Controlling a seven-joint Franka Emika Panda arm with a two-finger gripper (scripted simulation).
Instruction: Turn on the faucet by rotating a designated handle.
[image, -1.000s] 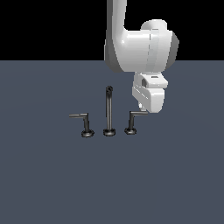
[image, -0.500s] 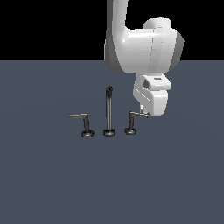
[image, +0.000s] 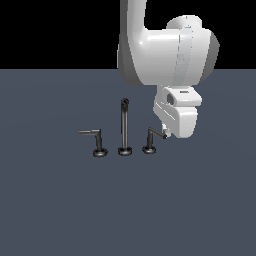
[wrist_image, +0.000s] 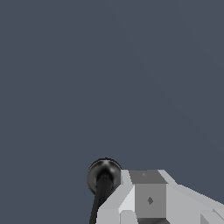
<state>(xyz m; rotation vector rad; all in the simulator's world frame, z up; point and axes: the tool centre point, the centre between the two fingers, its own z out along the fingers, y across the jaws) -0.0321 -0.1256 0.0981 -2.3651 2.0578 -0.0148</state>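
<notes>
The faucet stands as three dark metal pieces on the floor: a tall thin spout in the middle, a twin lever on the exterior view's left, and the handle on the exterior view's right. The handle's short lever arm slants down toward my gripper, whose tips meet the lever's end just below the white hand. The hand's body hides most of the fingers. In the wrist view the handle's round post shows from above, its dark lever running alongside a pale finger.
A flat grey floor stretches around the faucet. The white arm hangs over the area behind and to the exterior view's right of the handle.
The hand has sunk lower and drifted toward the exterior view's right. The handle's lever, level before, now slants, its end swung along with the gripper.
</notes>
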